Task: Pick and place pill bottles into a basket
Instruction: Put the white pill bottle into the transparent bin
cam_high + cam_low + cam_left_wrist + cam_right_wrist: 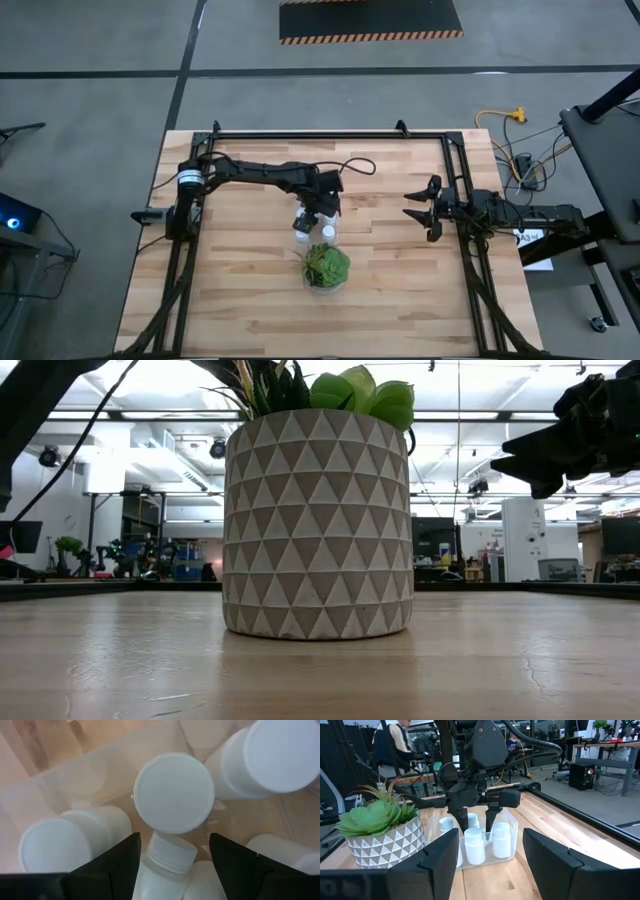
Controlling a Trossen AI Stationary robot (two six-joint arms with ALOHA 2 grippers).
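Overhead, the left hand (312,216) hung over the basket (510,827) beside the potted plant (326,266) at mid-desk (400,290), its fingers apart and holding nothing. The pill bottles (474,846) stood packed inside. Descending off-centre, a fingertip might have struck a cap and tipped a neighbour, or nudged the light bin. Only the left wrist view revealed a bottle (165,862) lying on its side beneath the upright ones. The right hand (421,211), fingers spread, waited at the desk's right edge.
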